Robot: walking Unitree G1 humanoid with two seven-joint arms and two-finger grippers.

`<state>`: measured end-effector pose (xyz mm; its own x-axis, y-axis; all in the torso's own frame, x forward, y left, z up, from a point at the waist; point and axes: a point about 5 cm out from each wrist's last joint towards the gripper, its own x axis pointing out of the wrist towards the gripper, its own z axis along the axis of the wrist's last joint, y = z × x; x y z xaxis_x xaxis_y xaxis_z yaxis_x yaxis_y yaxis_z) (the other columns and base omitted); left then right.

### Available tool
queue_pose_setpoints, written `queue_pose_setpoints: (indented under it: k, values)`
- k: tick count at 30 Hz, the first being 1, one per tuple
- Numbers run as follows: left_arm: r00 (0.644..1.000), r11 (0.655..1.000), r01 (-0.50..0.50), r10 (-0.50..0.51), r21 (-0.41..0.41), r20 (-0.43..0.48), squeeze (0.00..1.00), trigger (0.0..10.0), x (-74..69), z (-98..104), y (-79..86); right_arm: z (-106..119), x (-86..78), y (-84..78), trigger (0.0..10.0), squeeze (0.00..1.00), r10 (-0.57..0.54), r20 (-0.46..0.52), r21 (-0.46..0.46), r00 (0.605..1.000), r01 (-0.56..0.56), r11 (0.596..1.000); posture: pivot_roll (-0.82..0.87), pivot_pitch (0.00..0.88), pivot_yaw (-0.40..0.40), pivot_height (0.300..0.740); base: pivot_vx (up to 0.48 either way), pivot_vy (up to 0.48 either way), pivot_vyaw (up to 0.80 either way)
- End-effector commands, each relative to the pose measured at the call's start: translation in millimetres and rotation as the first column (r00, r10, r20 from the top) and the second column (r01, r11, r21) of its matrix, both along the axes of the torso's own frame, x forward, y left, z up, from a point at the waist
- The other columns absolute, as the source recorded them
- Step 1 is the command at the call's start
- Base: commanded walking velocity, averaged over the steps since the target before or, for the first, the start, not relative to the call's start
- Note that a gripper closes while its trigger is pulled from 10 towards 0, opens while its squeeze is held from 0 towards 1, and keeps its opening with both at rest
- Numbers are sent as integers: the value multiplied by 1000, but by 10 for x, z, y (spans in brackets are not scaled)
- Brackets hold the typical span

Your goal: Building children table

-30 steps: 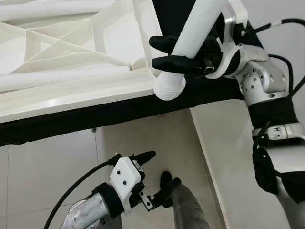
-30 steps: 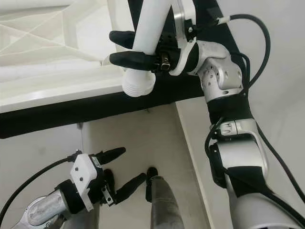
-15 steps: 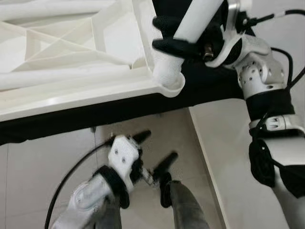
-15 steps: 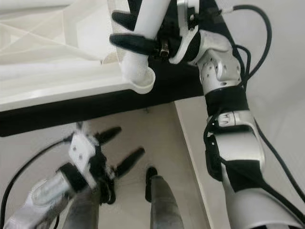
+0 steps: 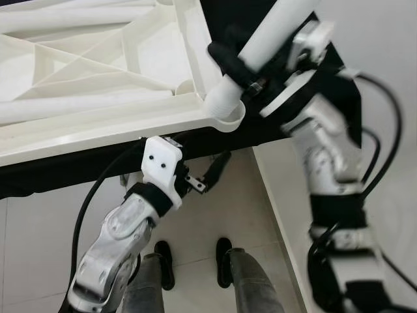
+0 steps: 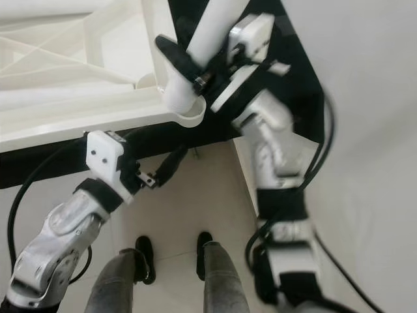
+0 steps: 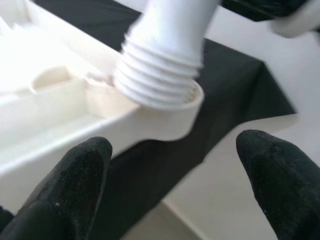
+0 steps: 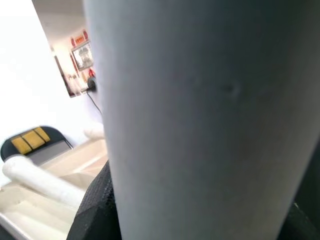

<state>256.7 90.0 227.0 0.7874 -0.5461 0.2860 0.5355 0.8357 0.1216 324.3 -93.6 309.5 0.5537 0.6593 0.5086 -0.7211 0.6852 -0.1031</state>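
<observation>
The white tabletop (image 5: pixel 98 124) lies upside down on a black surface, ribbed underside up. My right gripper (image 5: pixel 238 68) is shut on a white table leg (image 5: pixel 277 32), held tilted. The leg's threaded end (image 7: pixel 160 75) is just over the round corner socket (image 5: pixel 229 121) of the tabletop. My left gripper (image 5: pixel 199 155) is open just below and in front of that corner, with nothing between its fingers (image 7: pixel 65 185).
Two more white legs (image 5: pixel 78 107) lie loose in the tabletop's underside. The black surface (image 5: pixel 287 124) juts past the corner. Below are pale floor tiles and a person's feet (image 5: pixel 225 251). A folding chair (image 8: pixel 35 142) stands in the background.
My left arm has risen a little and moved to the tabletop's near edge. My right gripper has turned, with the leg's threaded end still over the corner socket.
</observation>
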Motion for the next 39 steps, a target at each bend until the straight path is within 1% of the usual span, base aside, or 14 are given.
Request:
queue_pose_setpoints:
  k: [1, 4, 7, 11, 16, 20, 24, 25, 28, 30, 33, 35, 37, 39]
  values:
    - [997, 997, -65, 67, 44, -31, 0, 10000, 51, -61, 52, -125, 16, 1, 10000, 0, -77, -73, -9, 994, 77, 997, 8, 213, -56, 740, 0, 0, 0]
    - [996, 995, -82, 84, 56, -31, 0, 10000, 77, -54, 73, -168, 38, -16, 10000, 0, -118, -103, -11, 988, 117, 993, 7, 210, -56, 740, 0, 0, 0]
    - [988, 987, -156, 156, 45, -11, 0, 10000, 115, 22, 234, -311, 104, -109, 10000, 0, -219, -157, 5, 963, 222, 975, 23, 179, -52, 740, 0, 0, 0]
    - [979, 978, -206, 205, 29, 17, 0, 10000, 87, 101, 384, -360, 83, -152, 10000, 0, -254, -195, 26, 948, 264, 964, 30, 169, -48, 740, 0, 0, 0]
    - [973, 973, -231, 230, 17, 28, 0, 10000, 69, 128, 452, -339, 58, -165, 10000, 0, -274, -203, 41, 940, 288, 957, 34, 164, -48, 740, 100, 0, 0]
    - [964, 964, -266, 266, 6, 24, 0, 10000, 80, 127, 526, -187, 102, -286, 10000, 0, -282, -180, 114, 942, 305, 946, 44, 140, -47, 740, 314, 0, 745]
    - [964, 964, -266, 265, 7, 23, 0, 10000, 89, 122, 525, -199, 138, -318, 10000, 0, -333, -197, 74, 922, 352, 933, 44, 139, -46, 740, 334, 0, 0]
    - [966, 966, -259, 259, 7, 21, 0, 10000, 94, 121, 517, -178, 118, -323, 10000, 0, -322, -170, 95, 931, 341, 935, 46, 134, -38, 740, 334, 0, 800]
    - [970, 970, -244, 244, 6, 16, 0, 10000, 97, 119, 497, -202, 126, -338, 10000, 0, -331, -192, 93, 924, 353, 931, 43, 133, -37, 740, 335, 0, 252]
    - [973, 973, -231, 231, 3, 11, 0, 10000, 98, 116, 469, -169, 101, -350, 10000, 0, -292, -170, 152, 941, 318, 936, 44, 133, -36, 740, 337, 0, 756]
    - [976, 976, -219, 219, 13, 2, 0, 10000, 92, 80, 438, -205, 151, -373, 10000, 0, -331, -201, 102, 922, 355, 929, 41, 138, -38, 740, 335, 0, 0]
    - [983, 983, -180, 180, 26, -28, 0, 10000, 71, -14, 370, -210, 96, -332, 10000, 0, -218, -181, 70, 959, 234, 970, 45, 148, -36, 740, 266, 0, 0]
    - [984, 985, -172, 173, 28, -33, 0, 10000, 67, -30, 358, -208, 78, -320, 10000, 0, -192, -173, 65, 966, 206, 976, 45, 148, -36, 740, 0, 0, 0]
    - [985, 985, -161, 164, 69, -45, 0, 10000, 43, -109, 312, -197, 23, -304, 10000, 0, -138, -140, 36, 980, 144, 989, 44, 151, -36, 740, 0, 0, 0]
